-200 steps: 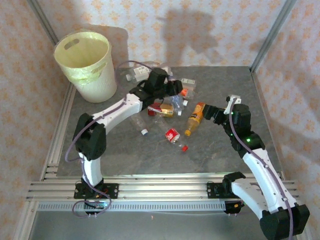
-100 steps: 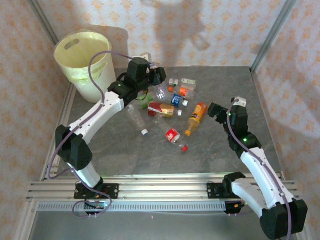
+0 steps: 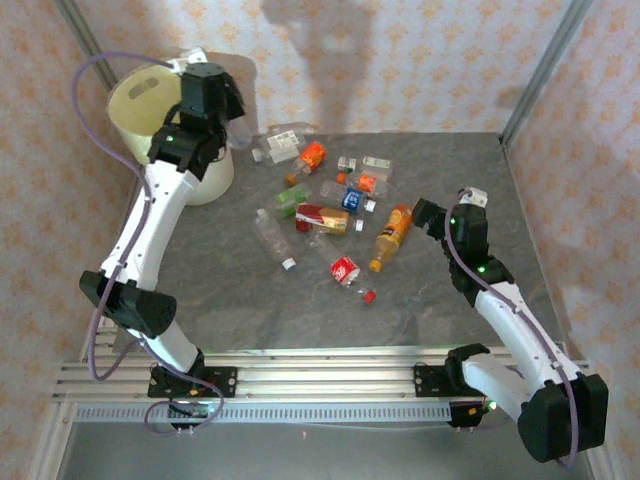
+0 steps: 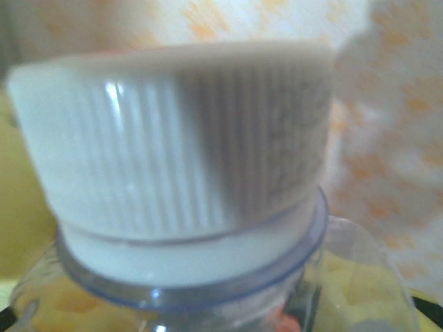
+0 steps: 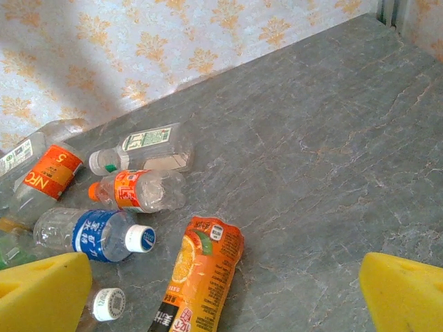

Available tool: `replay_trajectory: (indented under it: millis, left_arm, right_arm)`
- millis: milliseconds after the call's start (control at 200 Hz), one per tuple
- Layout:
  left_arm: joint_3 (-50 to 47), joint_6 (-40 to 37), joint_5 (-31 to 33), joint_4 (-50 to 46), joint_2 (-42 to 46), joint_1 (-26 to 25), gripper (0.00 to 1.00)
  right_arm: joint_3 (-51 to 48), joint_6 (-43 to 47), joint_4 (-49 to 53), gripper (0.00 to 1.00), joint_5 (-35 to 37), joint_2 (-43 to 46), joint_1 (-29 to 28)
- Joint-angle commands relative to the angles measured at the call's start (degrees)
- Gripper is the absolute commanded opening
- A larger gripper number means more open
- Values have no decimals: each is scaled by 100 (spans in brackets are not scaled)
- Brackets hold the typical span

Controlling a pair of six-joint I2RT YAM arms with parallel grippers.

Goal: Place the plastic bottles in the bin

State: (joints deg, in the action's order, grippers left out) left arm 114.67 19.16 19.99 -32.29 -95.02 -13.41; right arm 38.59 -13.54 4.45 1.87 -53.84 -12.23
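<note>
**While one bottle hangs at the bin, the rest lie on the table**

Where the left arm reaches to the far left corner, the left gripper (image 3: 222, 118) sits at the rim of the bin (image 3: 130, 95), above its right-hand side. Its jaws are pinched on a clear bottle (image 4: 180, 159) with a ribbed white cap. In the left wrist view the cap sits right against the lens, with the pale yellow-green bag blurred beneath it.

The right gripper (image 3: 430, 215) hovers low over the right half of the table (image 3: 450, 310). Its yellow pads (image 5: 41, 290) are spread wide with nothing between them.

The other bottles (image 3: 322, 218) lie scattered on their sides across the middle and far part of the table, well apart from the bin:

- An orange juice bottle (image 5: 201, 277) lies just ahead of the right gripper, between its two pads in the right wrist view.
- A blue-labelled bottle (image 5: 97, 232) with a white cap lies just to its left.
- Beyond that lies a crushed bottle with an orange label and cap (image 5: 131, 190).
- Farther back is a clear bottle with a green-and-white label (image 5: 149, 145).
- A white-labelled bottle (image 3: 312, 155) lies nearest the far wall.
- A crushed red-labelled bottle (image 3: 345, 270) lies nearest the arms.
- A red cap (image 3: 368, 296) sits on the neck of the red-labelled bottle.
</note>
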Motion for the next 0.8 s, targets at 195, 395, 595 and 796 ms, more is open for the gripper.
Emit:
replay_trajectory:
  millis: [195,395,595,796]
  left_arm:
    - [1512,-1589,2246,351,-1021,513,53]
    - [3060,-959,2345,-717,-2207,1164,53]
    - [3225,-659,2756,-530,-2626,1463,53]
    - [3288,-440,3017,-379,-3027,1677,54]
  right_arm:
    - [79,-236,-37,99,221,19,-25]
    - [34,-291,156,99,485,289,-25]
    - [-159,-346,235,99,668,684,-24]
    - [-140,-395,550,99,544,822,-25]
